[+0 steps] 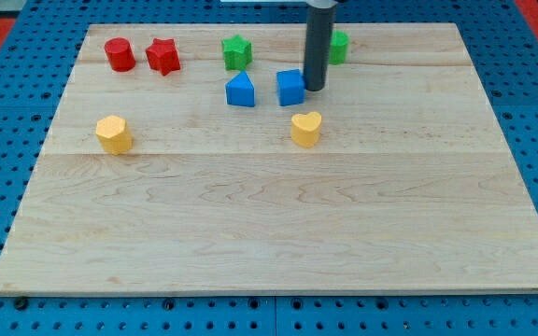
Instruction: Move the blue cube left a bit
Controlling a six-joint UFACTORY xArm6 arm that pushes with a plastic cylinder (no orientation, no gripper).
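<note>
The blue cube (pixel 290 87) sits near the view's top centre of the wooden board (pixel 278 233). My tip (pixel 314 89) stands right against the cube's right side, touching or nearly touching it. The dark rod rises straight up out of the view's top. A second blue block with a peaked top (pixel 240 91) sits a short way to the left of the cube, with a small gap between them.
A green cylinder (pixel 339 46) is partly hidden behind the rod. A green star (pixel 236 51), a red star (pixel 162 56) and a red cylinder (pixel 119 54) line the top. A yellow heart (pixel 305 129) lies below the cube; a yellow block (pixel 113 133) lies at the left.
</note>
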